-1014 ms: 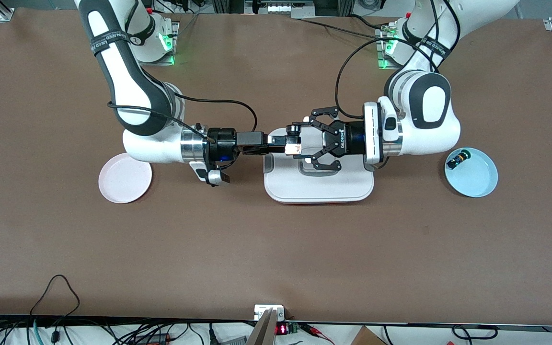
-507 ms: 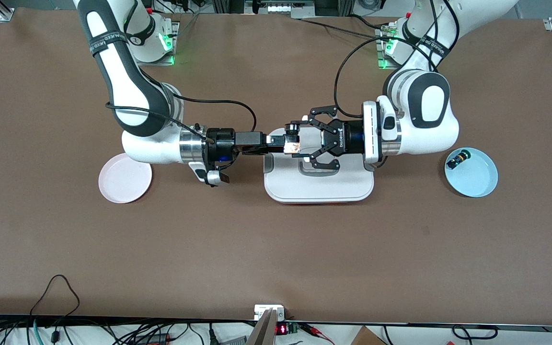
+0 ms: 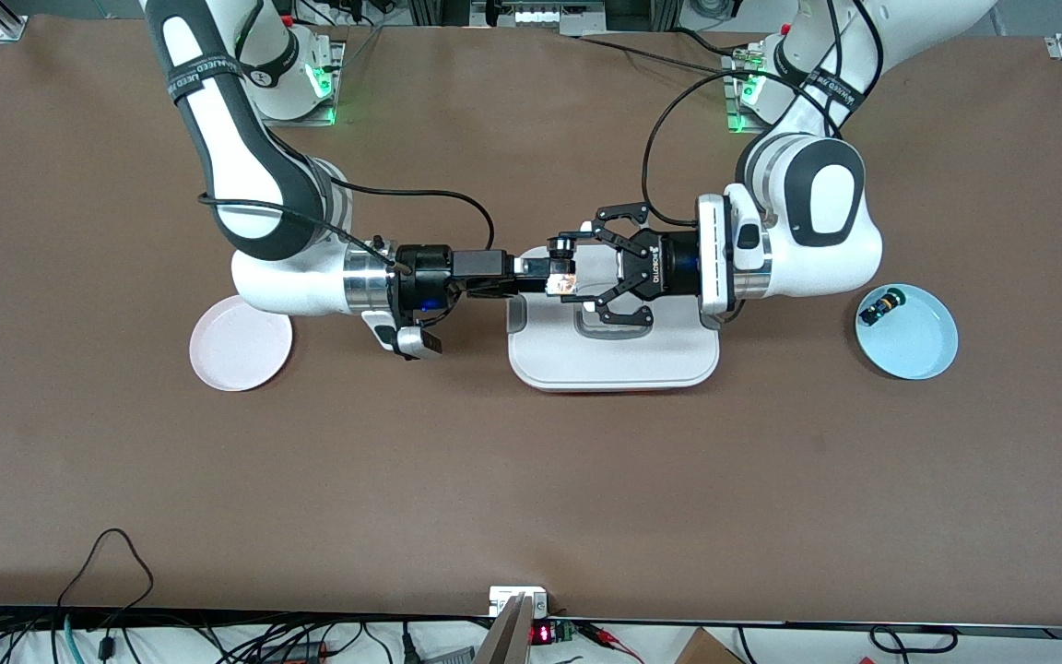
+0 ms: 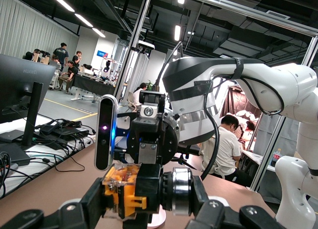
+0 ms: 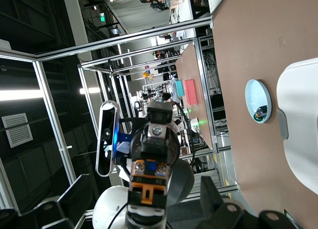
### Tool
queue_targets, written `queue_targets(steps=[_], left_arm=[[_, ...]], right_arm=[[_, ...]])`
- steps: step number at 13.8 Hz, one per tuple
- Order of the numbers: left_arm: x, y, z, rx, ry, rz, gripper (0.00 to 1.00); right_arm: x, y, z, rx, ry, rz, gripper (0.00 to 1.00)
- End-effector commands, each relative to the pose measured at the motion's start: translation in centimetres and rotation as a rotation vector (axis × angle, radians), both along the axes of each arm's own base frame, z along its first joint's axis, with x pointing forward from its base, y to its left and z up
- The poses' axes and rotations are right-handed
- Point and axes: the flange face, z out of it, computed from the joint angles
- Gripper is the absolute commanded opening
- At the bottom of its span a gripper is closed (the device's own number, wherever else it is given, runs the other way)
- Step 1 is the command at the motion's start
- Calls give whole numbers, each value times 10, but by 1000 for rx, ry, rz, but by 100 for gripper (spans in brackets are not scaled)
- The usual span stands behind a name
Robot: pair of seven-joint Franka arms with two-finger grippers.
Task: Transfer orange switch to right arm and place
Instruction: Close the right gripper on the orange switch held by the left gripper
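Note:
The orange switch (image 3: 565, 279) hangs in the air over the edge of the white tray (image 3: 614, 361) that lies toward the right arm's end. My left gripper (image 3: 569, 274) is shut on it end to end. In the left wrist view the orange switch (image 4: 130, 190) sits between the pads (image 4: 93, 205), orange body at one and silver collar at the other. My right gripper (image 3: 545, 275) meets it head-on and is open. Its fingers (image 5: 214, 198) stand on either side of the orange switch (image 5: 151, 187) with a gap on each side.
A pink plate (image 3: 241, 346) lies under the right arm's wrist. A light blue plate (image 3: 920, 352) toward the left arm's end holds a small green-capped part (image 3: 881, 304). The brown tabletop is bare nearer the front camera.
Both grippers have hardly moved. The left gripper's hold on the switch is unchanged.

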Motion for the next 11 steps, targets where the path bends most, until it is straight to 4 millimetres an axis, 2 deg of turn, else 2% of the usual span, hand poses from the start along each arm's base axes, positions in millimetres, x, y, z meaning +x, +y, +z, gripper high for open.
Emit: queue_targets(steps=[1, 4, 7, 8, 11], left_arm=[[-3, -10, 4, 6, 13, 36, 0], [-5, -14, 4, 9, 17, 38, 0], [-5, -14, 4, 9, 17, 38, 0], [-5, -14, 4, 9, 17, 36, 0], [-6, -15, 4, 7, 20, 36, 0]], right_arm=[[4, 3, 2, 20, -17, 1, 75], [5, 6, -2, 21, -16, 4, 57], [6, 6, -4, 22, -96, 6, 31], [6, 6, -4, 23, -118, 5, 27], [6, 6, -5, 20, -140, 9, 25]])
